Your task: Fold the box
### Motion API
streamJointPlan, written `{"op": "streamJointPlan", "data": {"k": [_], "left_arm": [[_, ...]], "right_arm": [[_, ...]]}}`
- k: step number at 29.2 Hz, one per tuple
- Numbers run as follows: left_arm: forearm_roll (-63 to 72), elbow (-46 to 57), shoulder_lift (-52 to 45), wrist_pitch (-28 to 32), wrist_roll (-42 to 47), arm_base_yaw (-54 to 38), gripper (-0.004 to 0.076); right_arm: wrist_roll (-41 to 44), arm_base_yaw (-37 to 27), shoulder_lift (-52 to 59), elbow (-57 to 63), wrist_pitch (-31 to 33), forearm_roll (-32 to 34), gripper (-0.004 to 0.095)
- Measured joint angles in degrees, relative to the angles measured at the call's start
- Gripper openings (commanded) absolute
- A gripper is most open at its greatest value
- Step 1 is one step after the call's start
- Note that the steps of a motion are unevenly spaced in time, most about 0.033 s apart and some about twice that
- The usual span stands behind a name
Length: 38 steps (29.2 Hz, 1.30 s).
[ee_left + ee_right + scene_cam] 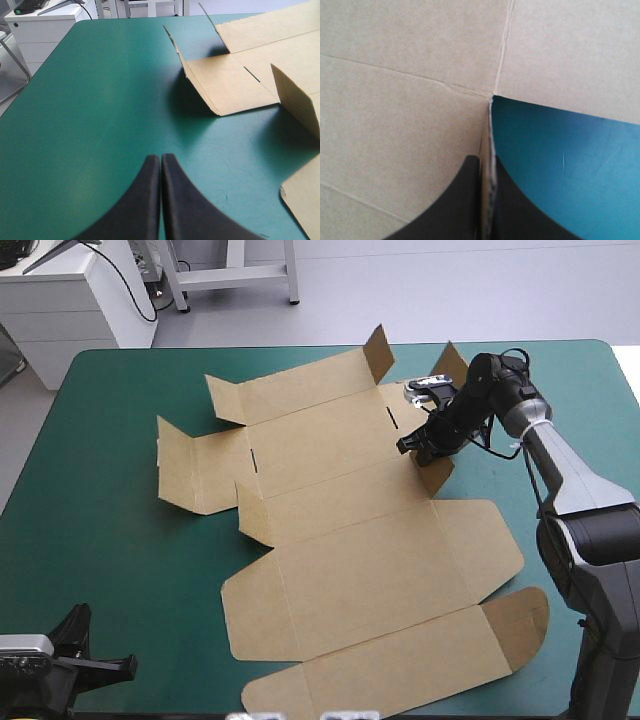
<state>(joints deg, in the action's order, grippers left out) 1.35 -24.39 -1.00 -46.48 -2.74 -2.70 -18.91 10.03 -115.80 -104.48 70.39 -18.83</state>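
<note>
Box (380,570) lies as a cut brown sheet across the middle and right of the table, running from near the far edge to the near edge. Its wide near panels rest flat on the teal-green cover (110,540). Several small flaps along its far and left sides stand tilted up, and narrow slots show in the middle panel.

The right gripper (425,445) is at the sheet's far right part, where a short flap is raised. In the right wrist view the thin edge of that flap runs straight up between the two black fingers (465,200), which are all but closed on it. Board is on one side of them and bare cover on the other.

The left gripper (161,157) is at the table's near left corner, well apart from the box. Its fingers are pressed together into one point with nothing between them, and only bare cover lies under them. The box's raised left flaps lie ahead and to one side.
</note>
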Motion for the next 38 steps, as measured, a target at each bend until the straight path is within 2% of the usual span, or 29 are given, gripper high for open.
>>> {"op": "streamJointPlan", "data": {"k": [7, 12, 16, 20, 24, 32, 35, 38], "left_arm": [[0.0, 0.0, 0.0, 0.0, 0.0, 0.0, -0.0008], [0.0, 0.0, 0.0, 0.0, 0.0, 0.0, -0.0008], [0.0, 0.0, 0.0, 0.0, 0.0, 0.0, -0.0008], [0.0, 0.0, 0.0, 0.0, 0.0, 0.0, -0.0008], [0.0, 0.0, 0.0, 0.0, 0.0, 0.0, -0.0008], [0.0, 0.0, 0.0, 0.04, 0.0, 0.0, -0.0008], [0.0, 0.0, 0.0, 0.04, 0.0, 0.0, -0.0008], [0.0, 0.0, 0.0, 0.04, 0.0, 0.0, -0.0008]], "right_arm": [[-20.88, 1.84, -1.97, -5.19, 0.06, -0.93, -0.0021], [-37.02, 6.05, -3.33, -9.68, 0.25, -0.06, -0.0021], [-44.12, 10.38, -3.87, -12.52, -0.15, 3.32, -0.0021], [-47.65, 13.58, -4.11, -13.93, -2.69, 6.51, -0.0021], [-48.69, 14.94, -5.09, -14.31, -3.94, 6.85, -0.0021], [-48.94, 15.27, -7.72, -14.31, -4.33, 2.4, -0.0016], [-49.55, 15.32, -8.34, -14.31, -4.33, 1.14, 0.0007], [-49.72, 15.32, -8.46, -14.31, -4.39, 0.95, 0.0094]]}}
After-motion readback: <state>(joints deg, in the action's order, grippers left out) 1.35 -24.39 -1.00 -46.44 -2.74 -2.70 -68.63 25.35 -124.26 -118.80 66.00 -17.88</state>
